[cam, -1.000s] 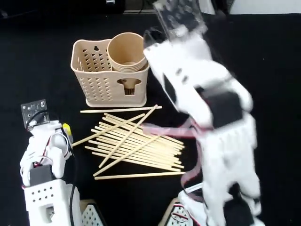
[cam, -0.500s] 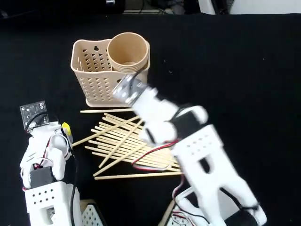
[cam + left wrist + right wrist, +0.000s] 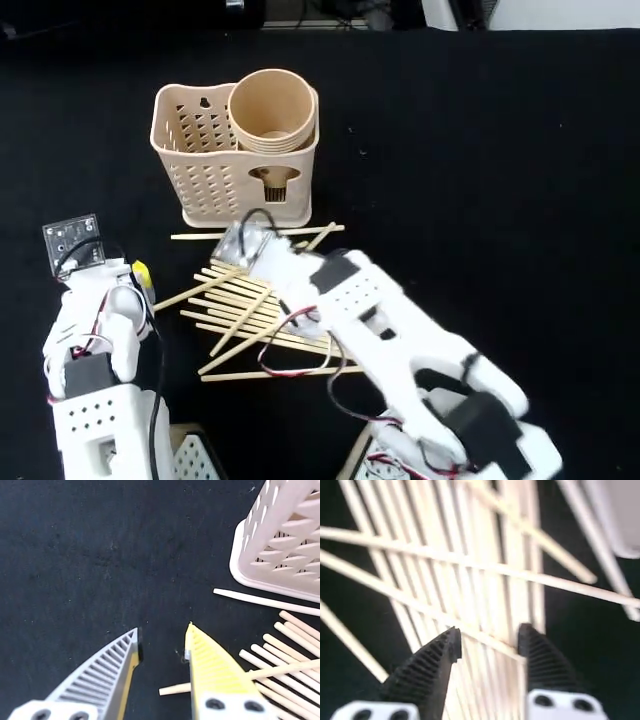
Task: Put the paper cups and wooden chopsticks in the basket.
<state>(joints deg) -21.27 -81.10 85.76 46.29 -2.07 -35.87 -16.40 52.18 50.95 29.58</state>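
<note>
A black cloth (image 3: pixel 520 180) covers the whole table, and beyond its far edge, behind the basket (image 3: pixel 200 170), a pale patch of the room (image 3: pixel 560 12) shows past dark clutter. In front of the basket the wooden chopsticks (image 3: pixel 235 305) lie on the cloth in a loose heap, most roughly side by side and a few crossed over them. One single chopstick (image 3: pixel 210 236) lies apart from the heap, just beside the basket's base. The right arm (image 3: pixel 400 340) stretches from the near edge toward the basket and covers the part of the heap on its own side. The right gripper (image 3: pixel 487 640) sits low over the chopsticks just in front of the basket, with its two dark fingers spread apart and sticks running beneath the gap; whether they touch the wood cannot be told. The left gripper (image 3: pixel 162 640) stands off to the left of the heap, near the basket's front corner. Its white and yellow fingers are parted with nothing between them but cloth and the tip of one chopstick (image 3: pixel 175 688). The basket is beige with perforated walls and stands upright. A nested stack of paper cups (image 3: pixel 272 105) stands inside it, in the half nearer the right arm, its rim rising above the basket's edge.
</note>
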